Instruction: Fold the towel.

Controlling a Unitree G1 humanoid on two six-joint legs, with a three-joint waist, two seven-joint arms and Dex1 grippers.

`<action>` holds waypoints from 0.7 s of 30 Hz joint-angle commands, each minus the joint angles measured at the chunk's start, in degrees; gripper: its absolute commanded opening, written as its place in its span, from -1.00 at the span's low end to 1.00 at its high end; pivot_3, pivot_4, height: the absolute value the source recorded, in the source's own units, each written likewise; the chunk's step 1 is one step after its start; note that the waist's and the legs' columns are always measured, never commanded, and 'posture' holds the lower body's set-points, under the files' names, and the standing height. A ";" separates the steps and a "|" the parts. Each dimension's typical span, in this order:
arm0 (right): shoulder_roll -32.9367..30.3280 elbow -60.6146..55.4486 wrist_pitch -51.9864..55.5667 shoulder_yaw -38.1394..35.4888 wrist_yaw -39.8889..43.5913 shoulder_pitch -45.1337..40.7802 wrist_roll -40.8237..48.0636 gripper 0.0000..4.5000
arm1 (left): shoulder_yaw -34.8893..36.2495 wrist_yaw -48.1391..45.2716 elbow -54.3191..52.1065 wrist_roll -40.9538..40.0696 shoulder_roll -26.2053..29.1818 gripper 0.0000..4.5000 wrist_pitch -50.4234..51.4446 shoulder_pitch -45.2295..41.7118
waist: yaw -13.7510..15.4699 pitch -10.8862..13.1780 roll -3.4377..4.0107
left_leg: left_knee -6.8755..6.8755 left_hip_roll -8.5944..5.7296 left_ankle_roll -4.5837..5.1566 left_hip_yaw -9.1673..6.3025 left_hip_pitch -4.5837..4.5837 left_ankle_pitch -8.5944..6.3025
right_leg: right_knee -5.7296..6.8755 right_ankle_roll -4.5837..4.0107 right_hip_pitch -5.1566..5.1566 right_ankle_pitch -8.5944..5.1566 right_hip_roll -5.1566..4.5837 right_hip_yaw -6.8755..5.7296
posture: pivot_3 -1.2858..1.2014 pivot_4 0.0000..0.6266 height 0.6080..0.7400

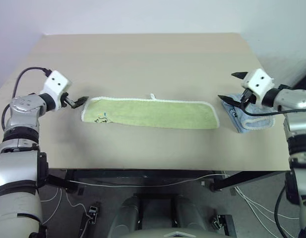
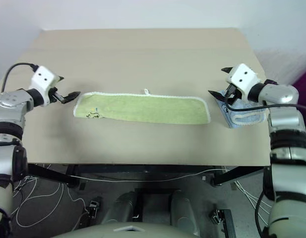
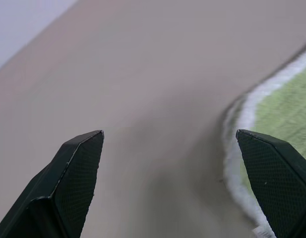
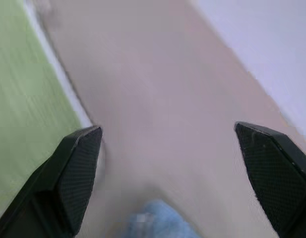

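- green towel [image 1: 150,112] flat on tan table [image 1: 143,54], folded into a long narrow strip running left to right, near the table's front edge
- white stitched edging around the strip, small white loop [image 1: 153,96] sticking out at the middle of the far edge, small dark logo [image 1: 100,119] near the left end
- left gripper [image 1: 79,101] just off the towel's left end, fingers spread wide, holding nothing; in the left wrist view, bare table between the fingers [image 3: 76,173], towel edge beside one fingertip
- right gripper [image 1: 233,87] just past the towel's right end, fingers wide apart, empty, above the light blue towel [image 1: 252,120]
- light blue towel bunched at the table's right edge, near the green towel's right end, apart from it
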 commanded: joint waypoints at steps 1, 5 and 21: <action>1.84 -24.27 22.75 -7.27 -4.90 9.10 16.32 0.99 | 4.78 0.04 -5.25 -4.83 2.03 0.99 -0.32 2.48 | 0.09 0.00 -0.01 | -0.01 0.00 0.00 -0.03 -0.03 0.00 | 0.00 0.00 -0.01 0.00 -0.01 -0.01 | 0.03 -0.52 1.00; 9.24 -39.06 47.28 -15.17 -19.37 16.93 39.52 0.99 | 8.15 -7.87 -15.60 -11.94 1.10 0.99 2.40 8.36 | 0.26 -0.06 -0.11 | 0.03 0.05 0.00 -0.12 -0.03 0.00 | -0.03 -0.01 0.05 0.00 -0.09 -0.04 | 0.03 -0.52 1.00; 23.68 -40.21 56.36 -19.38 -74.57 32.73 89.17 0.99 | -0.12 -20.67 -57.92 -23.43 -7.81 0.99 22.57 28.57 | -0.03 -0.13 -0.12 | -0.08 0.03 0.01 -0.07 0.06 -0.01 | -0.08 -0.01 0.11 0.01 -0.14 0.04 | 0.03 -0.52 1.00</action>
